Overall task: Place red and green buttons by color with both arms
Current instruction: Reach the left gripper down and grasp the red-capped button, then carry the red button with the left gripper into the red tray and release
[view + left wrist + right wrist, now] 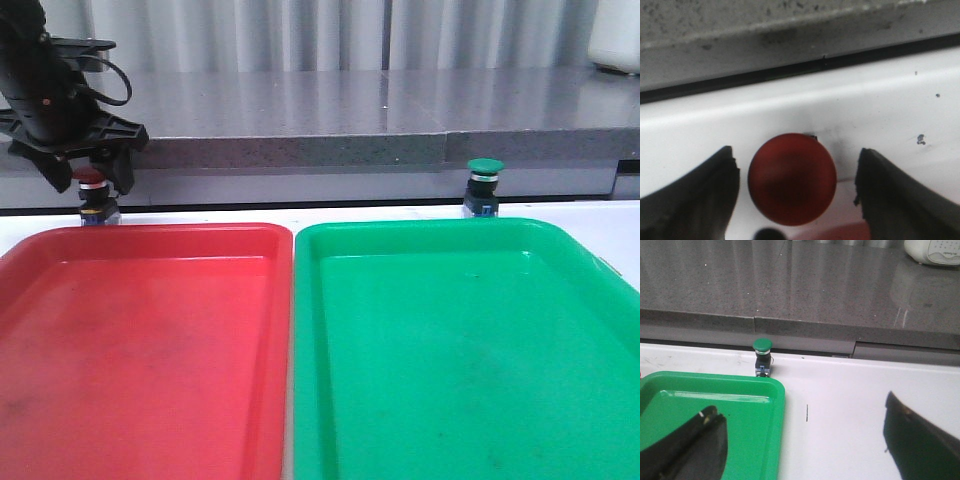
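Behind the red tray (pixel 140 330), red button (pixel 91 195) stands on the table (pixel 600 225); left gripper (pixel 88 180) fingers (pixel 695 200) straddle it, spread, not touching. Green button (pixel 484 186) behind green tray (pixel 460 350); right gripper (pixel 805 450) fingers wide apart, empty.

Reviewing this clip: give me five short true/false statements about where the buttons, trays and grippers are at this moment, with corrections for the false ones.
1. The left gripper is open, with the red button between its fingers. True.
2. The green button already lies inside the green tray. False: it stands upright on the white table behind the tray's far rim.
3. The red tray sits on the left, beside the green tray. True.
4. The right gripper is shut on the green button. False: its fingers are spread wide and the button stands well ahead of them.
5. A red button lies in the red tray. False: no button is in it.
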### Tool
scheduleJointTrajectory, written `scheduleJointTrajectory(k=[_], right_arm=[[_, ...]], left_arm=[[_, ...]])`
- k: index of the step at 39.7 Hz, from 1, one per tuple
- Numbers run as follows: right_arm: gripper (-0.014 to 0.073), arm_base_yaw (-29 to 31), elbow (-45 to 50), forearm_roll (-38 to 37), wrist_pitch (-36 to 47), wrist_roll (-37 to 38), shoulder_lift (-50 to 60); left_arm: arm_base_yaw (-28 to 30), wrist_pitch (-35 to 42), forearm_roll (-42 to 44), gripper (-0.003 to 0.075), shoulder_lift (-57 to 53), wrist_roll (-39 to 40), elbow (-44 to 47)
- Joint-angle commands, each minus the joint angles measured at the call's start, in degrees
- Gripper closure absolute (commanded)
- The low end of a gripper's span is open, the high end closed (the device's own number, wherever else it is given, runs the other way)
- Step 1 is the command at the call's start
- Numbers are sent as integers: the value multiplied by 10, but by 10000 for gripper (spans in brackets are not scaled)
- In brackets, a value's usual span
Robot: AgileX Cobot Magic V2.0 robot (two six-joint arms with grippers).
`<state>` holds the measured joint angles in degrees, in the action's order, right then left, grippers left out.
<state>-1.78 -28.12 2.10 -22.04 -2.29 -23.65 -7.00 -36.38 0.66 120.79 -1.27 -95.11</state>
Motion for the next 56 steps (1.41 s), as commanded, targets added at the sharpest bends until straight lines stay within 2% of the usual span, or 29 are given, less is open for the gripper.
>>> scheduleJointTrajectory(k=[1,4,7,11,21,38,46,56], right_arm=[[-55,4,-21,3,41,-2,-7],[-55,4,-21,3,41,-2,-7],[-55,4,-21,3,41,-2,-7],[-55,4,-21,3,41,-2,-7],[-55,4,-21,3,41,-2,-7],[-55,4,-21,3,41,-2,-7],[-55,4,-21,3,41,-2,-7],[-55,4,-21,3,41,-2,-7]], left_arm=[[0,31,-3,425,-33,3,-19],[0,34,-3,542,-33,3,-20],[0,30,-3,627,-33,3,-22],[0,14,-3,687,-41,3,-28],[-4,-6,-7,690,-136,3,2],[-101,108,-33,690,-369,3,342],[-153,191,-60,689,-399,3,476],[-174,227,-68,687,-372,7,518]])
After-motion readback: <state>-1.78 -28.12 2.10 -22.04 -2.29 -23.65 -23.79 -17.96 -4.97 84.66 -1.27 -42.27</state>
